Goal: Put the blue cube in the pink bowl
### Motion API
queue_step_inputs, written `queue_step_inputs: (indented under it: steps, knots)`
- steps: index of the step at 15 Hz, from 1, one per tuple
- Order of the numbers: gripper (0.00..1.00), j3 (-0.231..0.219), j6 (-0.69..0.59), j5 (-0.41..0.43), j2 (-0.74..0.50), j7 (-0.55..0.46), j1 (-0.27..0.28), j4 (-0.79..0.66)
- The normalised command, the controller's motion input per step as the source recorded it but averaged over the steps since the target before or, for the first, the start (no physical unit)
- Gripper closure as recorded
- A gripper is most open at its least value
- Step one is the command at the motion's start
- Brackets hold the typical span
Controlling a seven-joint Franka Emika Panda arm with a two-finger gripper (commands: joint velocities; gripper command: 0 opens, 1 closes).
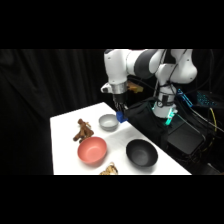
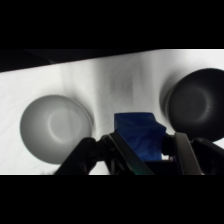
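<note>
1. Wrist view puts the blue cube (image 2: 140,136) squarely between the two fingers (image 2: 121,150) of the gripper (image 2: 150,152), which press on its sides and carry it clear of the white table (image 2: 125,80).
2. Side view agrees: the blue cube (image 1: 121,117) hangs at the tip of the gripper (image 1: 120,115), high above the table.
3. Beside the gripper, almost under it, sits the grey bowl (image 1: 108,122) (the smallest of the three); in the wrist view this grey bowl (image 2: 55,128) lies to one side of the fingers and the black bowl (image 2: 197,105) to the other.
4. The pink bowl (image 1: 92,150) stands well apart from the gripper, nearer the camera than the grey bowl.
5. The black bowl (image 1: 141,153) lies just beside the pink one, also away from the gripper.
6. A brown lumpy thing (image 1: 82,131) rests between the grey and pink bowls, off to the side, and another pale brown thing (image 1: 109,170) shows at the table's near edge (what either is I cannot tell).
</note>
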Motion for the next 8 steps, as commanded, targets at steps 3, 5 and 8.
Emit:
queue_step_inputs:
  steps: [3,5,8]
  knots:
    - [0.77,0.047,-0.3,0.004,0.06,-0.17,-0.097,0.33]
    - [0.77,0.056,-0.27,0.006,0.11,-0.15,-0.072,0.35]
    - [0.77,0.057,-0.25,0.007,0.19,-0.14,-0.067,0.41]
